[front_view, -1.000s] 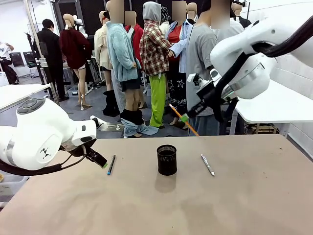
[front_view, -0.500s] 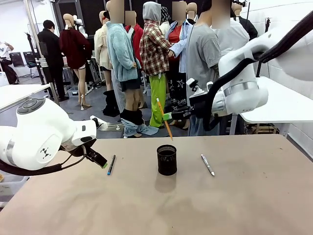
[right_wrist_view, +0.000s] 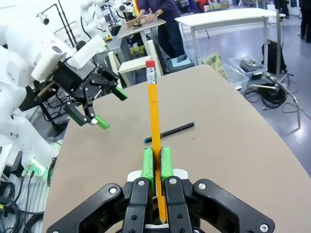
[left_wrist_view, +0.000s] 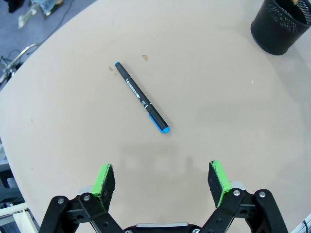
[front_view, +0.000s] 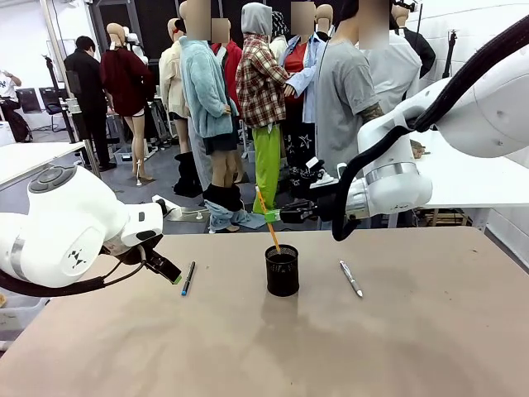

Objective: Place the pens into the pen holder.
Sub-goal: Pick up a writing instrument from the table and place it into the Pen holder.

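The black mesh pen holder [front_view: 282,270] stands mid-table. My right gripper [front_view: 273,217] is shut on the orange pen [front_view: 268,217], a pencil-like stick with a red eraser end [right_wrist_view: 150,64]. It tilts, with its lower tip at the holder's mouth. In the right wrist view the right gripper [right_wrist_view: 157,162] pinches the orange pen [right_wrist_view: 154,104] between green pads. The dark pen with a blue end [front_view: 188,278] lies left of the holder. My left gripper [left_wrist_view: 161,175] hovers open just short of that dark pen [left_wrist_view: 142,97]. A silver-grey pen [front_view: 351,279] lies right of the holder.
The tan table [front_view: 372,347] has free room in front of the holder. The holder [left_wrist_view: 282,24] sits at the top right of the left wrist view. A person in a grey shirt [front_view: 347,107] stands at the far side. A white table [front_view: 479,178] is at the back right.
My right gripper has carried the orange pen left and down, from high at the right to over the holder, its tip now at the holder's mouth. The left arm has stayed still.
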Action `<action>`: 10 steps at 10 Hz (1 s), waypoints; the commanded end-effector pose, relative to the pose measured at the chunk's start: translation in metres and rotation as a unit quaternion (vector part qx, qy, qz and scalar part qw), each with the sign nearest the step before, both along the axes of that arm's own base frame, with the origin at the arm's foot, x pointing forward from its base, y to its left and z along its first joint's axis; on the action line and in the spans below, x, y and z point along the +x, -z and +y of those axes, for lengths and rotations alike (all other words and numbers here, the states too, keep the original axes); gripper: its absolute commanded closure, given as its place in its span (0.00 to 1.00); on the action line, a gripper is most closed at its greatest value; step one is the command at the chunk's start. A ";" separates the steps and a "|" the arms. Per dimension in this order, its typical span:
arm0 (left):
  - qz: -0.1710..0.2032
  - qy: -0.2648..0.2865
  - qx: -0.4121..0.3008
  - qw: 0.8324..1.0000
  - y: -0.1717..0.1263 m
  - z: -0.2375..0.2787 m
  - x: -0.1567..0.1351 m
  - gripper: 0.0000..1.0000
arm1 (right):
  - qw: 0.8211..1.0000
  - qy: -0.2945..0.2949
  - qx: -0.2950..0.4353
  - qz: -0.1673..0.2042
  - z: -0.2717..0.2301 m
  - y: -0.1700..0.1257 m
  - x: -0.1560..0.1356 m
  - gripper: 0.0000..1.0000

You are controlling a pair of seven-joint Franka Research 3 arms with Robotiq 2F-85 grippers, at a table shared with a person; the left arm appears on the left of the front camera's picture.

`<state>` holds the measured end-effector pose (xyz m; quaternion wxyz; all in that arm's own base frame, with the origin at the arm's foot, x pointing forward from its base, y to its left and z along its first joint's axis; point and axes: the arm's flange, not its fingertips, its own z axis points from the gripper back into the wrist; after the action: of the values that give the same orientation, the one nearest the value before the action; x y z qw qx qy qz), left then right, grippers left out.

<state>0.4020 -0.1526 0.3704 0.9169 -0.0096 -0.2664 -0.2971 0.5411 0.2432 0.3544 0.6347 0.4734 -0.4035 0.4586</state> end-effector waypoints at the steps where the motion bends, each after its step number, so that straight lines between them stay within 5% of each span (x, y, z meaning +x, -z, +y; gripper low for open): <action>1: 0.000 -0.002 -0.002 1.000 -0.001 0.002 0.000 0.00 | 0.999 0.030 0.011 -0.024 0.002 0.009 0.008 1.00; 8: 0.000 -0.002 -0.002 1.000 -0.001 0.002 0.000 0.00 | 0.999 0.027 -0.024 -0.005 -0.006 0.041 0.009 1.00; 10: 0.000 -0.002 -0.002 1.000 -0.001 0.002 0.000 0.00 | 0.999 0.030 -0.036 -0.007 -0.008 0.043 0.006 0.65</action>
<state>0.4020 -0.1526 0.3704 0.9169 -0.0096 -0.2664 -0.2971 0.5508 0.2339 0.3165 0.6607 0.4510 -0.4026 0.4451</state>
